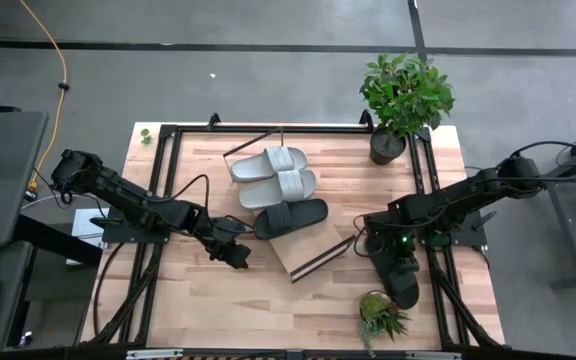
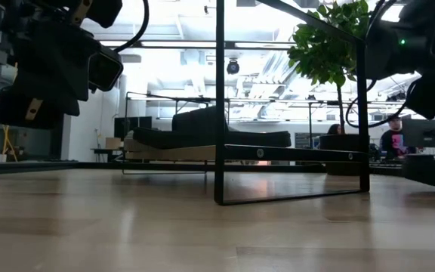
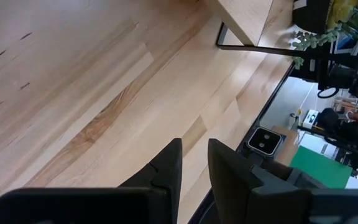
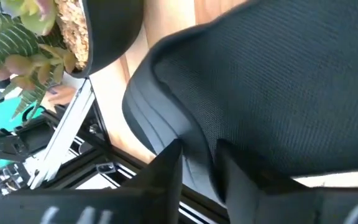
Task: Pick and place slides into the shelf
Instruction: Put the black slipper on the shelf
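The shelf [image 1: 313,258] lies slantwise at mid-table, a light board with black rod frames. Two light grey slides [image 1: 276,175] and one black slide [image 1: 290,217] rest side by side on its board. In the low view that black slide [image 2: 210,136] sits on the board behind a rod frame. A second black slide [image 1: 402,282] is near the table's right edge under my right gripper [image 1: 393,250], which is closing on it. My left gripper [image 1: 238,258] hovers slightly open over bare table, left of the shelf's near end, touching nothing. My right gripper [image 4: 199,165] comes down from above onto the second black slide. Its fingers are closing on the side of the slide where the textured strap meets the sole [image 4: 194,140]. I cannot tell whether the slide is lifted or still lies on the table.
A tall potted plant [image 1: 403,95] stands at the far right corner, and a small potted plant [image 1: 378,315] sits at the near edge beside the second black slide. Black frame rails [image 1: 163,200] run along the table's sides. A person [image 2: 391,136] sits in the room beyond.
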You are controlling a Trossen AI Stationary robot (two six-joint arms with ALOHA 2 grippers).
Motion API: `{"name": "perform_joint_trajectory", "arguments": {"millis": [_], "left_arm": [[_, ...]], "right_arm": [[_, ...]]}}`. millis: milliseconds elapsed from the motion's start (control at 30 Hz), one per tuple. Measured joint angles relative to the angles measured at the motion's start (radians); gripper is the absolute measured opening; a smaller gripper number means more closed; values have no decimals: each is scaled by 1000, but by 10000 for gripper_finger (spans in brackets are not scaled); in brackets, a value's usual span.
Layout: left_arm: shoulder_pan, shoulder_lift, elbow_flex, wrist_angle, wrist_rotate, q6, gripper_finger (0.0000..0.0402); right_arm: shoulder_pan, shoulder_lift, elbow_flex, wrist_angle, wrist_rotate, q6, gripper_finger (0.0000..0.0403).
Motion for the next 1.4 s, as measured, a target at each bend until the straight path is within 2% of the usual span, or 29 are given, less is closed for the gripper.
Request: {"name": "perform_joint_trajectory", "arguments": {"millis": [233, 567, 1033, 1233, 1400], "left_arm": [[0, 0, 0, 0, 0, 0, 67], [0, 0, 0, 0, 0, 1, 67], [0, 0, 0, 0, 0, 9, 67], [0, 0, 0, 0, 0, 8, 67], [0, 0, 0, 0, 0, 9, 67]], "right_arm": [[0, 0, 0, 14, -32, 3, 7], [-1, -76, 0, 15, -12, 81, 3], [-23, -343, 0, 27, 102, 318, 1], [-23, -448, 0, 32, 111, 404, 0], [-23, -520, 1, 33, 211, 451, 0]]}}
